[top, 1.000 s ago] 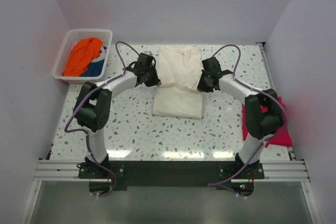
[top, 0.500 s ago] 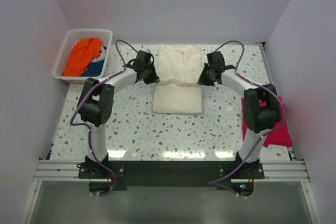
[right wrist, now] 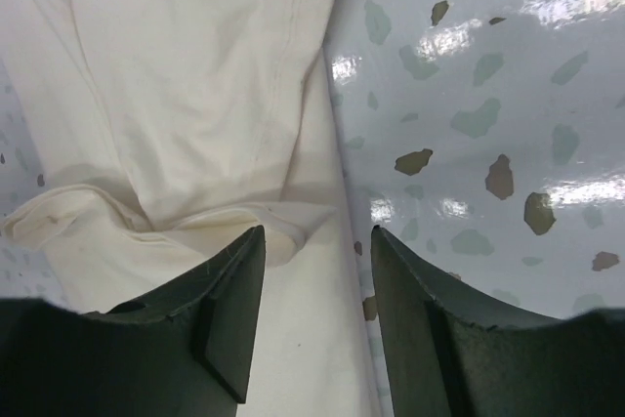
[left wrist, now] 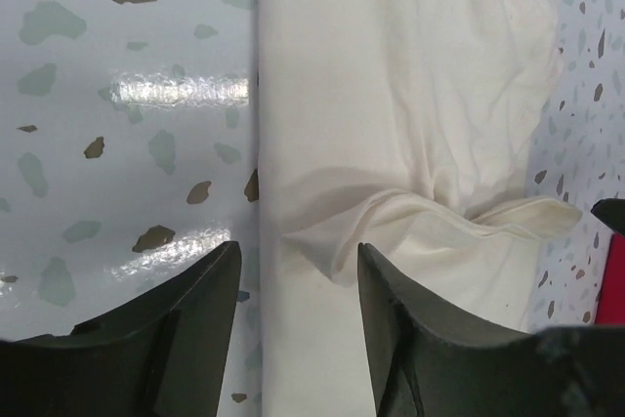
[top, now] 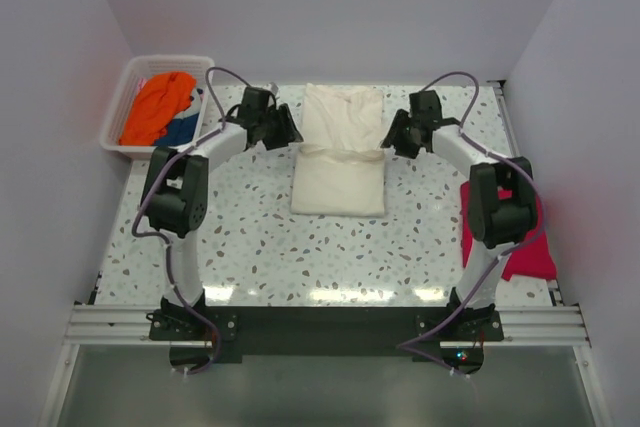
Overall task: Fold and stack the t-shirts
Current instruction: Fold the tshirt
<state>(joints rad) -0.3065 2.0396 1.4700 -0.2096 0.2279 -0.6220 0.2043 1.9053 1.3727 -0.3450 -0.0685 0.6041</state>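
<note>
Robotics lab cell, bare white walls (top: 330, 7), speckled tabletop (top: 260, 247), aluminium mounting rail (top: 110, 325) along near edge.

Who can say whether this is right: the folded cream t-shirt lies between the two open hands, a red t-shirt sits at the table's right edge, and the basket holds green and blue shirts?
One slip: the basket holds an orange shirt and a blue shirt, not green; the top external view shows it. The cream t-shirt, left hand, right hand and red t-shirt are as stated.

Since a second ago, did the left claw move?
Yes. The left claw moved back and leftward, nearer the basket, and let go of the white shirt. It is open now.
</note>
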